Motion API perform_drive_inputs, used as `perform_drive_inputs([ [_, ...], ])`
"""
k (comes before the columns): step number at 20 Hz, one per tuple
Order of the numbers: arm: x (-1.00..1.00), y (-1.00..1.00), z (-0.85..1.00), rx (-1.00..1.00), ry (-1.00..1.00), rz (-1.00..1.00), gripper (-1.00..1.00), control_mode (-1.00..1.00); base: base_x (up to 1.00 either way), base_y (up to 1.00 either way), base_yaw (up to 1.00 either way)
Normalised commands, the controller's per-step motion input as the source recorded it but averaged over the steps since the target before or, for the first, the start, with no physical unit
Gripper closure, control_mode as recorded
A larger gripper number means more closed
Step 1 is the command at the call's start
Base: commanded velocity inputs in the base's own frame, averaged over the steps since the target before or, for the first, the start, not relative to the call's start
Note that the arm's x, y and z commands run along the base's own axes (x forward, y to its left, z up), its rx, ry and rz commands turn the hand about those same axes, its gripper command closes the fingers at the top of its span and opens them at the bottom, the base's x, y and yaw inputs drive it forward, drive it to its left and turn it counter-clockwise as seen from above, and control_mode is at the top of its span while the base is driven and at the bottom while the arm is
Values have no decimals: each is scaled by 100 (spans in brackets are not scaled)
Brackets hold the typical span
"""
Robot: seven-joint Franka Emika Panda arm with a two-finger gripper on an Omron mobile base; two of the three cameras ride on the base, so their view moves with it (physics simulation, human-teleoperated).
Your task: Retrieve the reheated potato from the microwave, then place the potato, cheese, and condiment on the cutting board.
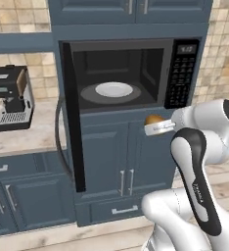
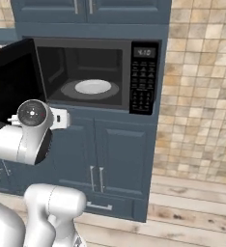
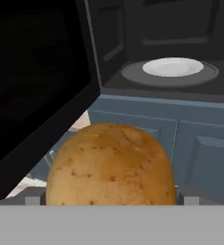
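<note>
The golden-brown potato (image 1: 154,119) (image 3: 111,165) hangs in the air in front of the blue cabinet doors, just below the microwave (image 1: 136,73) (image 2: 95,72). My gripper (image 1: 153,125) (image 3: 111,200) is shut on it, a fingertip on each side with the jaws spread wide. The microwave door (image 1: 72,117) (image 3: 37,86) is swung open to the left. Inside, a white plate (image 1: 114,89) (image 2: 92,86) (image 3: 173,67) lies bare on the turntable. The cheese, the condiment and the cutting board are out of view.
A silver-and-black coffee machine (image 1: 11,98) stands on the light counter (image 1: 28,139) to the left of the open door. Blue cabinets (image 1: 126,162) run below the microwave. To the right there is a tiled wall (image 2: 202,96) and wooden floor (image 2: 192,212).
</note>
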Motion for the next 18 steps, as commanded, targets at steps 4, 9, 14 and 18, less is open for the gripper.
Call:
perform_drive_inputs([
  [4,0,0,0,0,0,0,100,100,-54,-6,12],
  [9,0,0,0,0,0,0,100,100,-38,-9,40],
  [14,0,0,0,0,0,0,100,100,-34,-17,64],
  [18,0,0,0,0,0,0,100,100,-44,-42,43],
])
